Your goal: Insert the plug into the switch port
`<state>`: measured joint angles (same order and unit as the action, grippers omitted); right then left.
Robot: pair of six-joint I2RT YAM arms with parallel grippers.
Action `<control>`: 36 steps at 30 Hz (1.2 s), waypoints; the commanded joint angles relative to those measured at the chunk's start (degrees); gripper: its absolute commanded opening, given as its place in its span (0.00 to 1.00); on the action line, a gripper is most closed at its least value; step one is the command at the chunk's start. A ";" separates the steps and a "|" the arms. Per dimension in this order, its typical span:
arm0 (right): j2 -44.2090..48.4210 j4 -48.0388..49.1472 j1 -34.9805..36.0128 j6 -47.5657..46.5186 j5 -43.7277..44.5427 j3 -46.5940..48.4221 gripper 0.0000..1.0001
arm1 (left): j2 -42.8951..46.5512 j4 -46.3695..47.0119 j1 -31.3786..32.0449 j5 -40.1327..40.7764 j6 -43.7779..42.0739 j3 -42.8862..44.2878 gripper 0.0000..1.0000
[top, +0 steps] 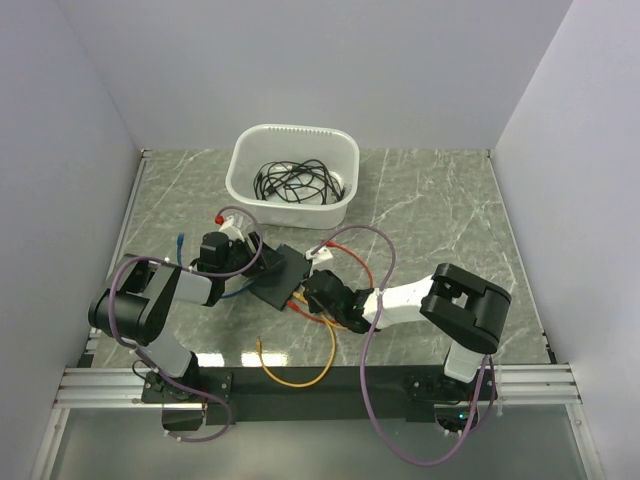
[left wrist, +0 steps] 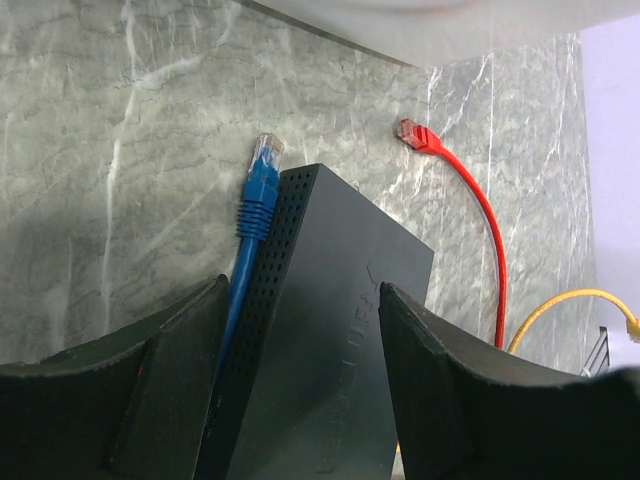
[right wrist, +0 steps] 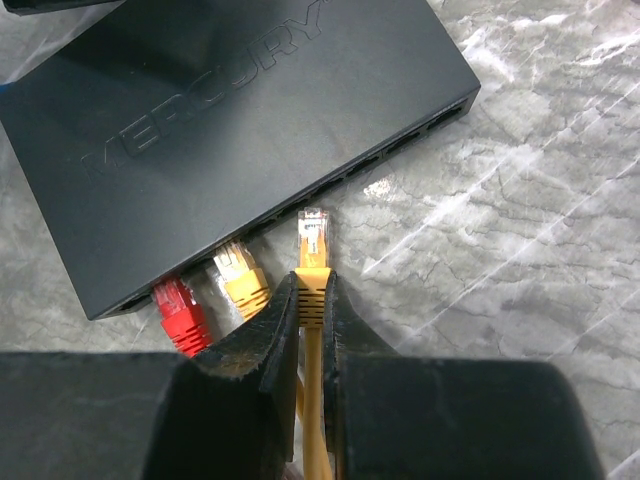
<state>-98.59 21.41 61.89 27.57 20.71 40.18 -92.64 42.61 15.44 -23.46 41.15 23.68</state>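
Pinching plug [right wrist: 313, 255], right hand [right wrist: 310, 292] apparently low

A red plug [right wrist: 180, 310] and a yellow plug [right wrist: 240, 278] block one end of the switch's [right wrist: 230, 130] port row. The rest of the row stands free, with bare table [right wrist: 520, 250] before it (the right gripper's [right wrist: 310, 290] held plug [right wrist: 314, 235] sits there). Behind, the left gripper [left wrist: 300, 290] clamps the switch beside a blue cable [left wrist: 257, 205].

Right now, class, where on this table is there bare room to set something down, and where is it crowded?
Free: the table right of the tub, and the strip left of it. Crowded: around the switch, where the left claw, right claw, red cable, yellow cable and blue cable meet.
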 commanded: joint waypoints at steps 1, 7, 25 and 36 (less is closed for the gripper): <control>0.68 -3.04 1.21 -0.15 1.00 0.68 0.00 | -0.35 -0.07 0.47 -0.79 -1.07 1.28 0.67; -0.12 -4.36 2.62 -1.29 3.46 2.97 0.00 | -0.79 -0.16 0.55 -0.88 -1.07 1.45 0.66; 0.06 -4.27 2.98 -1.91 6.80 5.52 0.00 | -2.19 0.28 1.78 -0.53 -1.42 1.19 0.64; 0.32 -2.87 3.50 -2.61 4.96 6.49 0.00 | -3.24 0.19 2.40 -0.18 -1.33 1.63 0.63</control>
<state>-98.61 14.79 64.58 25.34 25.04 43.83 -94.41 43.75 16.69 -22.61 40.95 24.64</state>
